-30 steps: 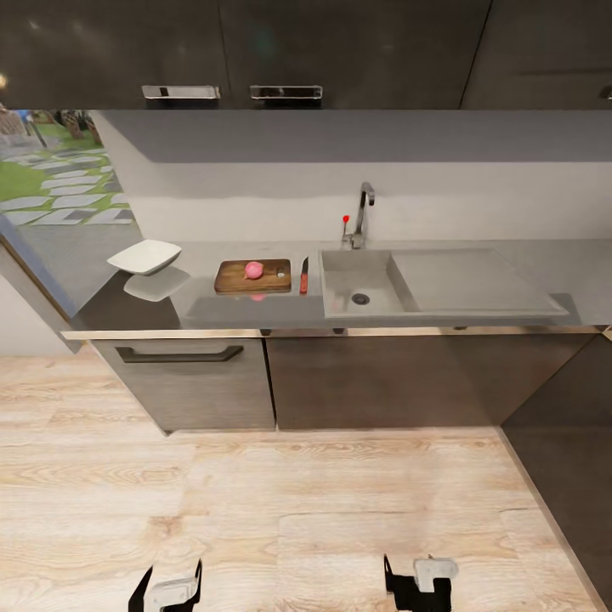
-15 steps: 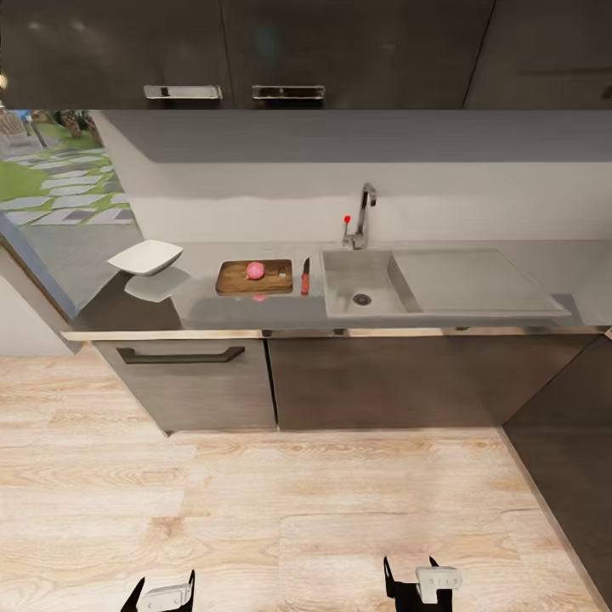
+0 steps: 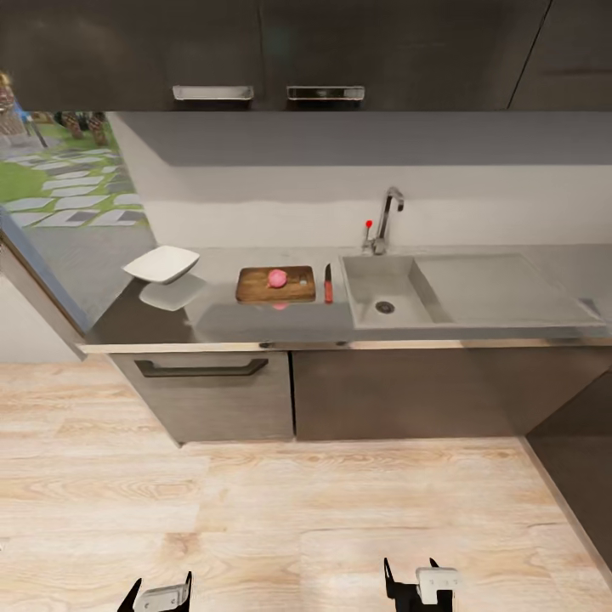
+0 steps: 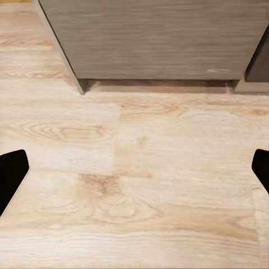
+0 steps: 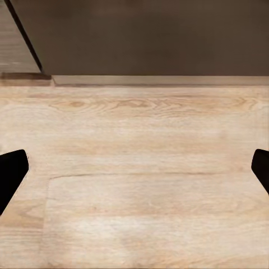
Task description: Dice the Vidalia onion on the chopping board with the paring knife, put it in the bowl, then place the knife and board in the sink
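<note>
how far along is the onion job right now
Done: the round pink onion already sits on the brown wooden chopping board, out of the grey steel sink. In hand: nothing; both grippers are open over the floor. Left: dicing with the red-handled paring knife, filling the white bowl, sinking knife and board.

Black fingers, pale grey gripper housings

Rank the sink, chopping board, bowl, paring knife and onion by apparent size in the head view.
1. sink, by far the largest
2. chopping board and bowl: too alike to rank
3. paring knife, long but slim
4. onion, smallest, sitting on the board
</note>
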Controlling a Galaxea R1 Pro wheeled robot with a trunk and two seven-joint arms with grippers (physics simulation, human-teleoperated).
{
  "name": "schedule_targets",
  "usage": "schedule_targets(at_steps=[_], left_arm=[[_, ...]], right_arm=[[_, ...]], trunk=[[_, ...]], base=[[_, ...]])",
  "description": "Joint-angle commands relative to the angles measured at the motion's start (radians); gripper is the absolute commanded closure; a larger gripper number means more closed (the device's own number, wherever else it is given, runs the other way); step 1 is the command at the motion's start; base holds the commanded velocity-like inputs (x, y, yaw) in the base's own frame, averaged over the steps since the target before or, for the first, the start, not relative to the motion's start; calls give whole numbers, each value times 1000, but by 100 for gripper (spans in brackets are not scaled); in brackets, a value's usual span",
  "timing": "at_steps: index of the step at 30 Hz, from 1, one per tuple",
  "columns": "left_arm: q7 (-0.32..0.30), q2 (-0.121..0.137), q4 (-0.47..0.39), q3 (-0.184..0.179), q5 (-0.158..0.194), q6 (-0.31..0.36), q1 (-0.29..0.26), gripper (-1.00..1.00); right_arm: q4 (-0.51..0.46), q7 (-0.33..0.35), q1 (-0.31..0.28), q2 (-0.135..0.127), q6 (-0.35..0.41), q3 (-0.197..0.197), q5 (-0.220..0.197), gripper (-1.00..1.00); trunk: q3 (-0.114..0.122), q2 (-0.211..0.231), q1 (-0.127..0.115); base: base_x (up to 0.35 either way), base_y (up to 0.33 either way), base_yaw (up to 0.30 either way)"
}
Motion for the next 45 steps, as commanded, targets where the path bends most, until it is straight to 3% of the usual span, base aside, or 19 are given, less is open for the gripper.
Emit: schedule_targets(at_steps=[1,11,12,18,21,45], left_arm=[[0,0,4,2,1,-5,-2,-100],[0,-1,4,2,1,15,-2,-100],[0,-1,3,2,1,34,-2,-100],[0,-3,3,2,1,47,-2,-100],[0,-3,3,2,1,49,-2,-100],[0,-12,4,2,1,49,-2,-100]], right_arm=[[1,-4,-1,1,-3,-6,11,-100],[27,-5,-1,2,6,-6,9,-100],[96,-4,-1,2,7,-6,9,-100],[299,-5,-1,5,8,-6,9,-100],[332,-5,-1,4,9,-6,9,-100],[340,-5,-1,4,8,-6,9,-100]], trunk=[[-1,-1,1],[-1,-1,1],[-1,-1,1],[-1,-1,1],[-1,-1,1],[-1,-1,1]], base=[[153,260,0],[98,225,0],[10,43,0],[4,17,0],[0,2,0],[0,0,0]])
